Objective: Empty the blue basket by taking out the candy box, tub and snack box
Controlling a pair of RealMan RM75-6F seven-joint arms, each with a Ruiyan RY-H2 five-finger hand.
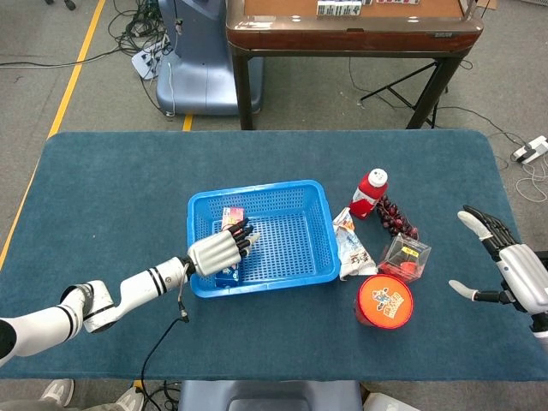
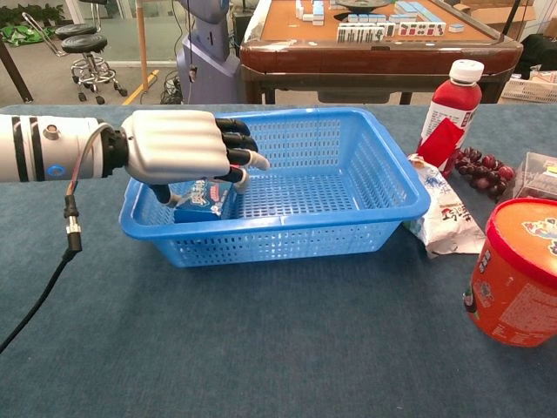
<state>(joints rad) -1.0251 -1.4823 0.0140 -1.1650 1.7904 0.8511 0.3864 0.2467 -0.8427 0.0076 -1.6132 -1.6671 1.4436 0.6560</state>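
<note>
snack box (image 2: 202, 197): the last item you see in the blue basket (image 1: 287, 265). it lies at the left end, against the left wall, under the left hand.
snack box look: blue carton with a pink-red end panel and printed graphics; mostly hidden by the fingers in both views.
left hand (image 2: 178, 148): your hand is lowered over the snack box, fingers curled down around it. contact looks likely, but you cannot tell from either view whether the grip is closed on it.
tub (image 1: 384, 300): orange, with a printed lid, standing on the table right of the basket. judged already removed.
candy box (image 1: 406, 256): clear, with red contents, just beyond the tub, outside the basket. judged already removed.
right hand (image 1: 507, 267): fingers apart, holding nothing, near the right table edge.
progress: judged two of three out; one lift remains.
</note>
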